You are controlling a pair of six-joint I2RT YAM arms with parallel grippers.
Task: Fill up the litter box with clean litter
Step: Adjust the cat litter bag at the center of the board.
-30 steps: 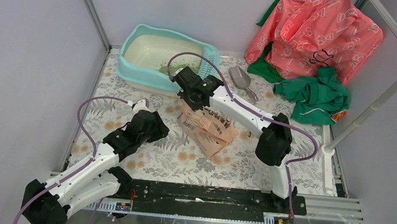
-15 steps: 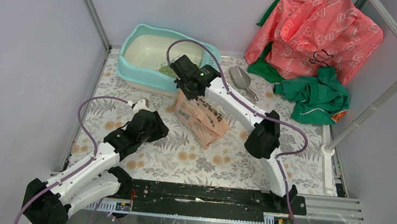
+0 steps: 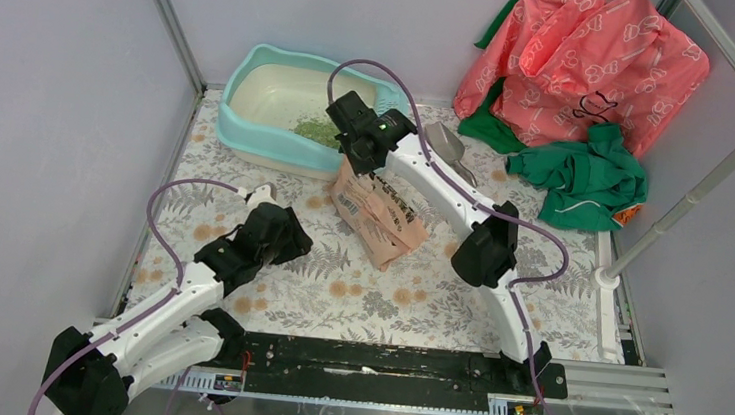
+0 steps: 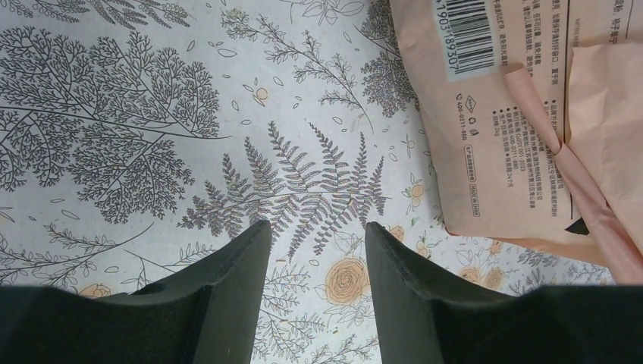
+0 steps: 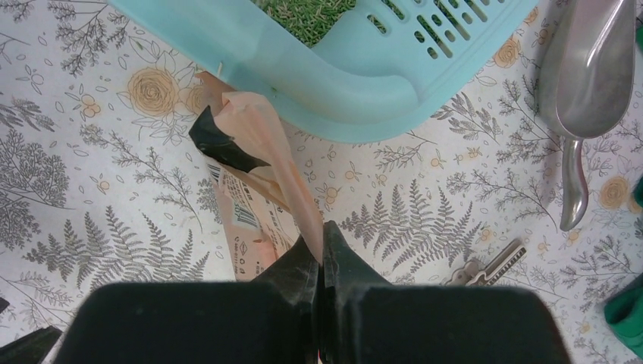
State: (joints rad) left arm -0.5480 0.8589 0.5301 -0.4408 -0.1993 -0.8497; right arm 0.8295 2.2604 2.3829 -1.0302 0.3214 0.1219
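Litter box (image 3: 241,134) sits at far left of the flowered mat (image 3: 336,295), against the back wall, teal rim with a cream basin and the slotted grille ledge at its right end. Clean litter (image 3: 316,130) is a small green heap inside the basin, by the near wall at the grille end; most of the basin floor is bare. From the right wrist view the green granules (image 5: 303,15) show just behind the teal wall (image 5: 349,83). Right gripper (image 3: 352,161) is just in front of the box's near-right corner, fingers pressed together and pinching a folded edge of the peach paper bag (image 3: 380,217). The bag hangs tilted from the pinch, its body sloping toward the near side; whether its lower end touches the mat is unclear. Its crumpled upper end (image 5: 254,136) is outside the box, just beside the wall. Left gripper (image 3: 261,195) is well left of the bag, low over bare mat, fingers (image 4: 243,258) spread with nothing between them; one bag corner (image 4: 500,114) is nearby. Grey scoop (image 3: 446,144) lies on the mat just right of the grille end. Pink garment (image 3: 587,56) and green garment (image 3: 582,176) are piled at far right.
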